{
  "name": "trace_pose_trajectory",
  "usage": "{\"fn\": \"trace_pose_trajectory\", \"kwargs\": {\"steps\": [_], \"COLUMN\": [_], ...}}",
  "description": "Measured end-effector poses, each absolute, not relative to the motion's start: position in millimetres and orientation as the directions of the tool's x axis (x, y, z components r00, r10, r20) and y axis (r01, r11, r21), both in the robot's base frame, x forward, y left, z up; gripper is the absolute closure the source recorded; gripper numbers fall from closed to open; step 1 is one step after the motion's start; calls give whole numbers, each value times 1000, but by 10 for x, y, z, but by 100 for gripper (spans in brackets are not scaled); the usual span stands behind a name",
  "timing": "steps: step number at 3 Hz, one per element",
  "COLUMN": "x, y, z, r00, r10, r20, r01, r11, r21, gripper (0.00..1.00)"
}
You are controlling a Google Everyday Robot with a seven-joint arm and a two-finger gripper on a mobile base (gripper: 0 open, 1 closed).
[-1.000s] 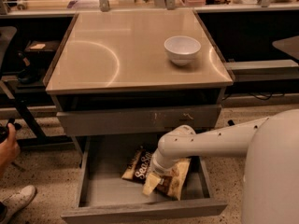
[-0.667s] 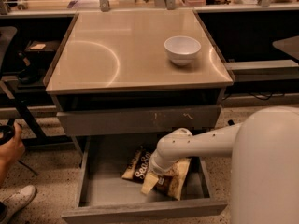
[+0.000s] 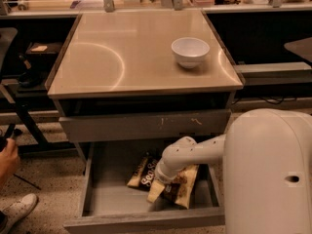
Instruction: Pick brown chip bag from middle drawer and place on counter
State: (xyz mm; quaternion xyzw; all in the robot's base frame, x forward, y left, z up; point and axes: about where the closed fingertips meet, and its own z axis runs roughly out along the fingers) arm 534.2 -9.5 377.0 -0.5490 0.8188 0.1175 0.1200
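The middle drawer (image 3: pixel 114 199) is pulled open at the bottom of the view. The brown chip bag (image 3: pixel 145 176), dark brown and pale yellow with white lettering, lies in its right half. My white arm reaches down from the right into the drawer. The gripper (image 3: pixel 158 187) is down on the bag's middle and covers part of it. The beige counter (image 3: pixel 122 57) above holds only a white bowl (image 3: pixel 190 51) at its right side.
A closed grey drawer front with orange scuffs (image 3: pixel 146 126) sits just above the open drawer. My large white arm housing (image 3: pixel 268 174) fills the lower right. A person's hand (image 3: pixel 7 155) and shoe (image 3: pixel 17 211) are at the left edge. Shelving and clutter stand behind the counter.
My white arm housing has come further into view from the right. The gripper stays on the bag in the drawer, and the bag has not visibly moved.
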Motion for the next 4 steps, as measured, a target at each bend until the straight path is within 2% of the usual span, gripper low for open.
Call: {"fn": "trace_pose_trajectory", "kwargs": {"steps": [1, 4], "x": [5341, 5288], "y": [-96, -72], "z": [3764, 3871], "r00": [-368, -362], "r10": [-871, -870], "r20": [-325, -335], "r01": [-927, -930], "r11": [369, 360], "r21": [61, 70], "gripper": [18, 88]}}
